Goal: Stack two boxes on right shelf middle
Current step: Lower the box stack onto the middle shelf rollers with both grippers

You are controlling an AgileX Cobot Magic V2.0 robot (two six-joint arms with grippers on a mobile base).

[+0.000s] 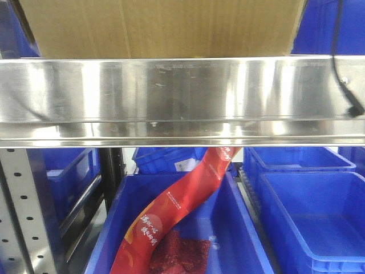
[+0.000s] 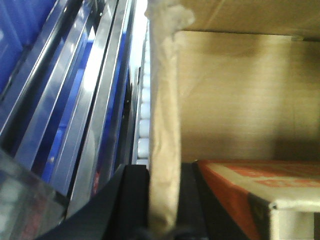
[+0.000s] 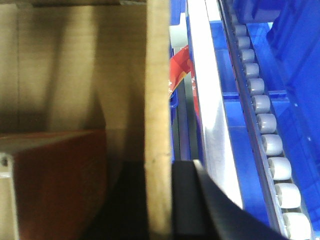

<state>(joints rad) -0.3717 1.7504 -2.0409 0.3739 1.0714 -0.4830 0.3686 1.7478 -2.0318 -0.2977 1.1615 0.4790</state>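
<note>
Across the top of the front view, a brown cardboard box [image 1: 159, 25] sits just above the wide shiny shelf beam [image 1: 171, 97], its lower edge meeting the top of the steel. Whether it rests on the rack or hangs a little above it, I cannot tell. Below the beam, a blue bin [image 1: 239, 240] holds a long red printed strip [image 1: 182, 200] that leans up toward the steel; more blue bins stand at the right and left, and a grey perforated upright [image 1: 23, 217] runs down the lower left corner.

Up close in the left wrist view, the left gripper [image 2: 162, 200] comes up from the bottom edge of the frame, with dark fingers [image 2: 127, 195] either side of the box's upright wall [image 2: 162, 130], pinching the cardboard between them. Inside the box at lower right lies an orange-and-white carton [image 2: 260, 190]. Steel rails slant away at the left.

From the right wrist view, the right gripper [image 3: 160, 200] also rises from the bottom edge, one dark finger [image 3: 187, 200] outside the opposite wall [image 3: 157, 90] and a dark shape inside, closed on that cardboard edge. A reddish carton [image 3: 55, 180] shows inside at lower left, and a row of grey rollers [image 3: 265, 125] runs along the right.
</note>
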